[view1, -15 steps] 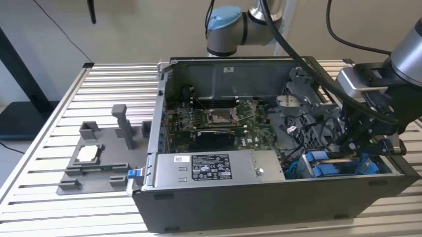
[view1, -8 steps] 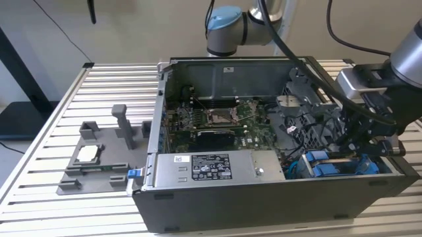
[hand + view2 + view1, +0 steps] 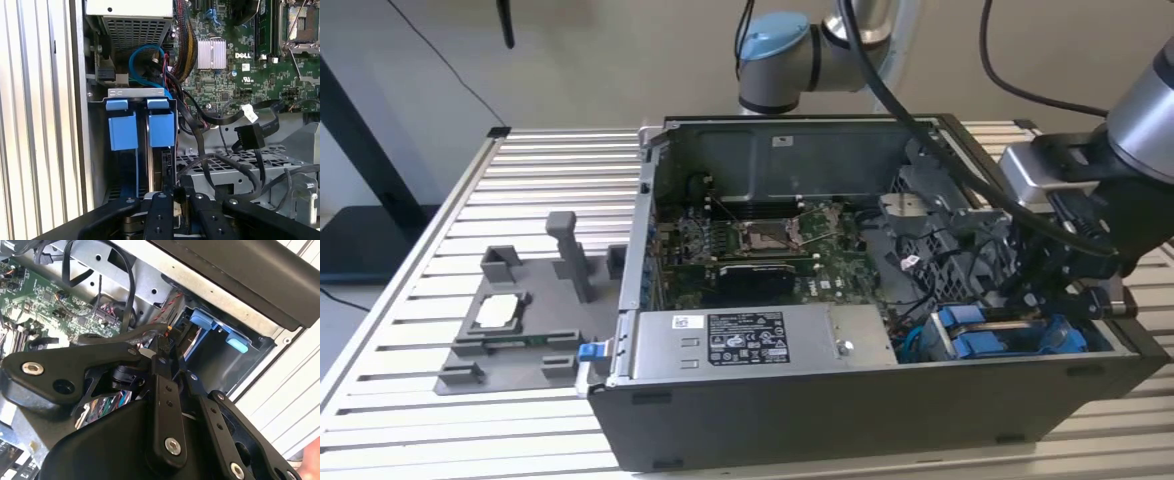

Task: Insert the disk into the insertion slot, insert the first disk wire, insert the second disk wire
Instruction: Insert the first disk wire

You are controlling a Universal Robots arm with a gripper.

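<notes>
Blue plastic marks the spot: the disk (image 3: 161, 129) sits down in the insertion slot (image 3: 215, 362), its blue end tabs standing at the cage mouth beside a second blue tab, so the seating step looks done. In the exterior view that slot is in the computer case (image 3: 854, 420), at its near corner on the exterior view's right, just past the silver power-supply box (image 3: 747, 340). The arm hangs right over that corner. The gripper (image 3: 162, 347) has its fingers drawn together, and they look pinched on the dark end of a disk wire (image 3: 120, 332), a thick black cable that curls off across the green motherboard (image 3: 45, 295). I judge that grip from the second wrist view; the contact itself is half hidden by the finger links. Here is the relation that counts: the disk lies straight ahead of the fingertips and very near, with its long axis running away from them to the blue tabs at the far end. That puts the gripper at the end opposite the tabs, roughly in line with the drive. Loose black cables and a red-and-black twisted pair crowd close beside the fingers. Whether the plug is touching the drive I cannot tell.
</notes>
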